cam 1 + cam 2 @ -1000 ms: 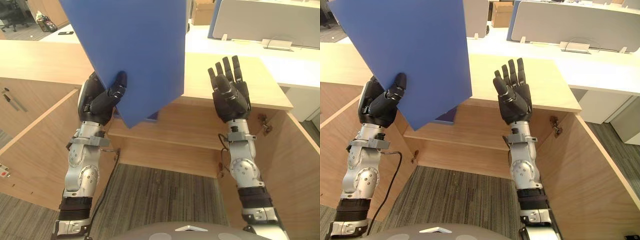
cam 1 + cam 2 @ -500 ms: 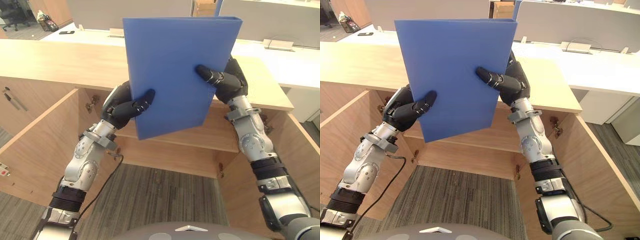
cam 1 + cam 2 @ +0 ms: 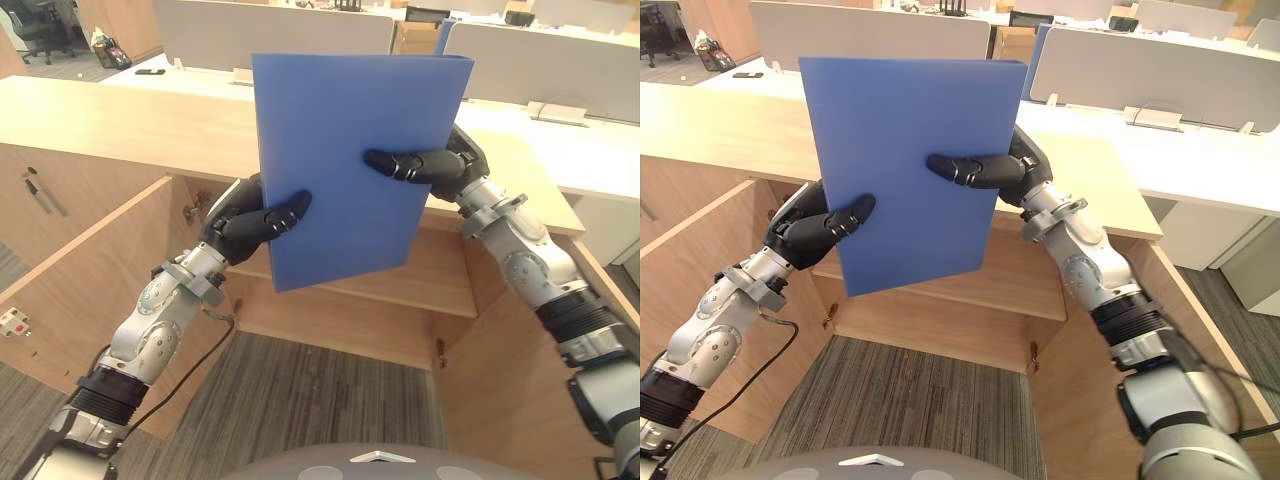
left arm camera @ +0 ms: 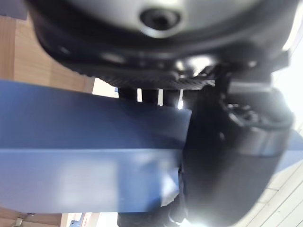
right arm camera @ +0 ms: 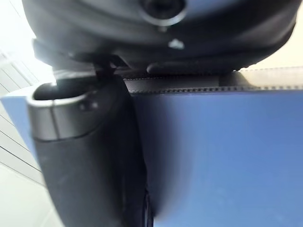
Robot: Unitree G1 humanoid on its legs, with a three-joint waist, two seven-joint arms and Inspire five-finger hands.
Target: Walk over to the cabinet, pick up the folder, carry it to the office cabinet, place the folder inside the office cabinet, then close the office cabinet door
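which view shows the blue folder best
The right eye view: the whole folder shows, held upright between left hand and right hand. The left eye view shows much the same; each wrist view gives a close blue patch.

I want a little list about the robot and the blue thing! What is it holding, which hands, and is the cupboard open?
held thing: blue folder, upright, up in front of the cabinet
left hand: pinches the folder's lower left edge
right hand: pinches the folder's right edge
cabinet: left door and right door open
shelf: behind and below the folder
folder inside cabinet: not yet
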